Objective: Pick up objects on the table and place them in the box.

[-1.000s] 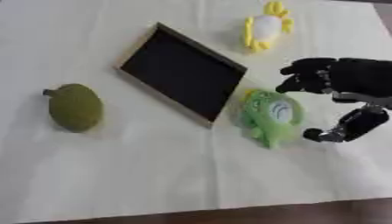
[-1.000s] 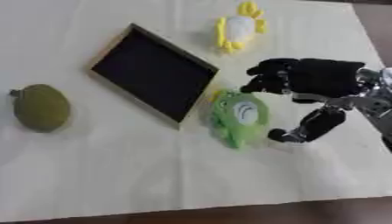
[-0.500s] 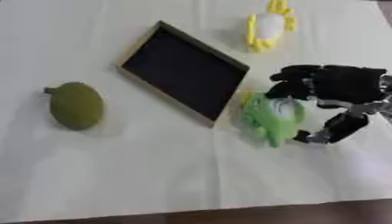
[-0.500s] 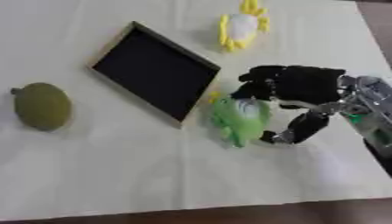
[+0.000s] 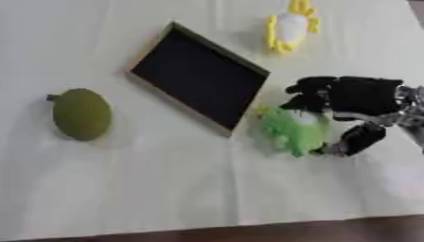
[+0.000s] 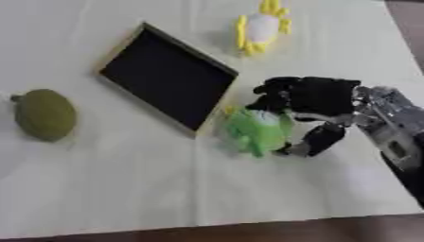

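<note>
The room light was bright and even, washing the pale table (image 5: 165,189) nearly flat. Shadows stayed faint and soft, just beneath each thing. Everything looked blurred, edges smeared, most at the right hand (image 6: 319,101) at centre right.

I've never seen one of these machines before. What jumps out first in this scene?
The black right hand, coming in from the right, draws the eye first: its fingers and thumb curl around a bright green toy on the pale table. Just left of the toy lies a shallow dark box with a wooden rim. A yellow and white toy sits at the far edge, and an olive green fruit at the left.
</note>
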Controlling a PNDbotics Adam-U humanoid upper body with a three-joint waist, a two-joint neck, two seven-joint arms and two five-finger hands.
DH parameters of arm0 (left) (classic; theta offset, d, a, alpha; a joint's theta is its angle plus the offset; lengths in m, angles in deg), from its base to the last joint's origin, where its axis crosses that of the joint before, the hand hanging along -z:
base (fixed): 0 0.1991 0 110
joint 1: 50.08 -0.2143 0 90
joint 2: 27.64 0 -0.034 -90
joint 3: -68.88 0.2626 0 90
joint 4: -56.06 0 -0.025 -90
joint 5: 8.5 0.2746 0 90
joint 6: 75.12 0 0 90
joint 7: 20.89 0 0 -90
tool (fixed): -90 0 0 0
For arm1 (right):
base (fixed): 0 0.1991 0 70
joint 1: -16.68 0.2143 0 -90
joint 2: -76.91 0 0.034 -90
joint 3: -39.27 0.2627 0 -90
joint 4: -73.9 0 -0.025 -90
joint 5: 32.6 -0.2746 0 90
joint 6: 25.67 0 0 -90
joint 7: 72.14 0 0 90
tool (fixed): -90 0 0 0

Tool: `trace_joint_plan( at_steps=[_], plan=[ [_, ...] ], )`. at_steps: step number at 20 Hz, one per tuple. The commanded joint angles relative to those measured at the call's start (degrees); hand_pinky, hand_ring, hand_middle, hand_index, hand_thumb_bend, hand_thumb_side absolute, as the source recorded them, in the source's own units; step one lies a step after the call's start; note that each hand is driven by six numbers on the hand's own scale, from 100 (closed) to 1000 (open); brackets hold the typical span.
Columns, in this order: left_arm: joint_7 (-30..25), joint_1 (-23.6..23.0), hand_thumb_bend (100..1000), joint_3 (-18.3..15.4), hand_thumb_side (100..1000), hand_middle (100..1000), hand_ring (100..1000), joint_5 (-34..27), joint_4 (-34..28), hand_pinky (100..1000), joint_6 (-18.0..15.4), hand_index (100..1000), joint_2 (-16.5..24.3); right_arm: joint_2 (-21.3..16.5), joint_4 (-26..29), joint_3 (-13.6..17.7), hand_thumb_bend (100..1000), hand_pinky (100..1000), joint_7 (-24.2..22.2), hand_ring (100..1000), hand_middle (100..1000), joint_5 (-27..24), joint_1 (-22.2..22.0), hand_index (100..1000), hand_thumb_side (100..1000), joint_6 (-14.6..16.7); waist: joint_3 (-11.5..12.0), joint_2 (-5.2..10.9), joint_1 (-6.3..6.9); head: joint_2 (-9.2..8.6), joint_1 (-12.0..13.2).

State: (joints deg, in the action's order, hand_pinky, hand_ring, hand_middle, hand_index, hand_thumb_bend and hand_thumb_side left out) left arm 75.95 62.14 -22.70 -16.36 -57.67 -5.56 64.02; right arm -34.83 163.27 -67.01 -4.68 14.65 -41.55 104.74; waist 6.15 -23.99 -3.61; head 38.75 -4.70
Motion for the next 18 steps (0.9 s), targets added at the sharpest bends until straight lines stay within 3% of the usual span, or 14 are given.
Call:
trace_joint_plan(
  at_steps=[1,6,12,18],
  plan=[
    [-0.3,0.6,100,-0.2,667,735,775,-0.3,-0.9,720,0.0,804,0.6,-1.0,0.3,0.5,100,967,0.9,1000,654,-2.6,-0.1,843,316,-1.3,-0.1,1.03,0.28,-0.34,-0.1],
    [-0.3,0.3,100,-0.2,667,736,776,-0.3,-0.9,720,0.1,803,0.6,-3.2,5.0,2.6,100,904,4.9,880,537,-8.9,-1.2,750,286,-4.4,-0.5,1.29,0.24,-0.15,0.2],
    [-0.4,0.0,100,-0.2,667,737,777,-0.3,-0.9,720,0.3,803,0.7,-6.8,10.1,4.8,100,886,6.3,861,547,-13.5,-1.7,756,293,-5.9,-0.9,1.99,0.22,-0.13,0.5],
    [-0.5,-0.3,100,-0.2,666,737,776,-0.4,-0.9,721,0.4,803,0.7,-8.1,12.9,6.6,100,870,5.6,846,539,-19.0,1.6,752,277,-6.8,-1.1,2.59,0.14,-0.15,0.6]
  ],
)
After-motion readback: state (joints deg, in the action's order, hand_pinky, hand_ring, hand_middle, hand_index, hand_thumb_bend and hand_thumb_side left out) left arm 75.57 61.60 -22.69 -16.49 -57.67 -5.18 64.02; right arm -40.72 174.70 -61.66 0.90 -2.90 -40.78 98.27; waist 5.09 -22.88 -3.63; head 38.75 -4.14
